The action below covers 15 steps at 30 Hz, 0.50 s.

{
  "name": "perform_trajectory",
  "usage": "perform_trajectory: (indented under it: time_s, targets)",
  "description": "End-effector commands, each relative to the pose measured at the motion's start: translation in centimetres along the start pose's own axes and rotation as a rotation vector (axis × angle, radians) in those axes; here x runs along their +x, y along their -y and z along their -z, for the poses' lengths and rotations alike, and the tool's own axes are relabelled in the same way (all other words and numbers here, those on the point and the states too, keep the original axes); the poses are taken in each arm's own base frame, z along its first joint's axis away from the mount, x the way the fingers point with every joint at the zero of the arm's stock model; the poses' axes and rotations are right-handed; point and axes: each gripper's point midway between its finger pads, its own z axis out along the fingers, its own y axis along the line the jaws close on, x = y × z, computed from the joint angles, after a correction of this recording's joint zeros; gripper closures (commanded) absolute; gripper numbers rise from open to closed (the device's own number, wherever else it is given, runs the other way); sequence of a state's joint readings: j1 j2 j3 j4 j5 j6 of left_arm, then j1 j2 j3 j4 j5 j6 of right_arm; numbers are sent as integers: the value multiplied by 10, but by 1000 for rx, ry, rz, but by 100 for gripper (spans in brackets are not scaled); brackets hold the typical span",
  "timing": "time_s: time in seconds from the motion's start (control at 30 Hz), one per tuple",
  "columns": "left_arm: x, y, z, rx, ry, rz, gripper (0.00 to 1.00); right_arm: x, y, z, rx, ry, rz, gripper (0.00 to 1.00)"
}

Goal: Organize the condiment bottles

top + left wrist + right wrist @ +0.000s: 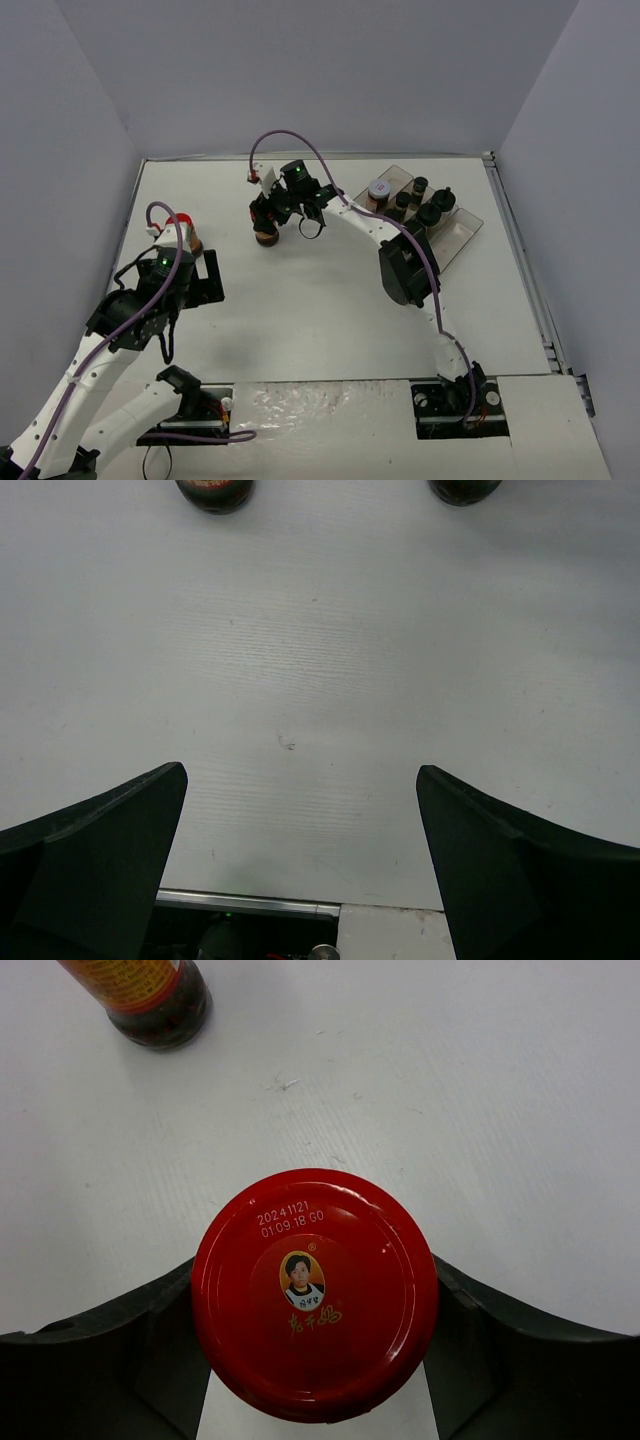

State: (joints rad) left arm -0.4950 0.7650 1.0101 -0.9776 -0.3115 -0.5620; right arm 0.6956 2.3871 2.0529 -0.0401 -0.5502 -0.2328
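Observation:
My right gripper [266, 224] is shut on a red-capped jar [315, 1295] with brown contents [265, 237], mid-table toward the back; its fingers [150, 1335] press the jar below the lid from both sides. A second red-capped jar [190, 234] stands at the left; in the right wrist view it shows as a dark bottle with a yellow and red label [150, 1000]. My left gripper [210, 278] is open and empty, just in front of that jar. The left wrist view shows only bare table between its fingers [110, 840] and two jar bottoms [215, 492] [465, 490] at the top edge.
A clear compartment tray [462, 232] stands at the back right. It holds a white-lidded jar [379, 189] and several black-capped bottles [430, 212]. Grey walls close in the table on three sides. The arm bases [455, 400] sit at the near edge.

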Motion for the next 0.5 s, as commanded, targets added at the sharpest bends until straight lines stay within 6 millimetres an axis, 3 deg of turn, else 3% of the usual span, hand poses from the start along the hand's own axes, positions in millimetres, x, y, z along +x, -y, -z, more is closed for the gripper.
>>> perform_trajectory:
  time_s: [0.0, 0.07, 0.17, 0.37, 0.4, 0.47]
  targets:
    - [-21, 4, 10, 15, 56, 37, 3, -39, 0, 10, 25, 88, 55, 68]
    - [-21, 4, 10, 18, 56, 36, 3, -41, 0, 16, 43, 87, 56, 88]
    - [-23, 6, 9, 25, 63, 35, 3, -47, -5, 39, 70, 91, 59, 100]
    - [-29, 10, 6, 36, 83, 28, 3, -64, -10, 93, 164, 136, -1, 100]
    - [-31, 11, 4, 36, 87, 28, 3, -73, -13, 111, 188, 157, -4, 100]
    - [-33, 12, 1, 29, 92, 23, 3, -68, -12, 127, 234, 151, -32, 100]
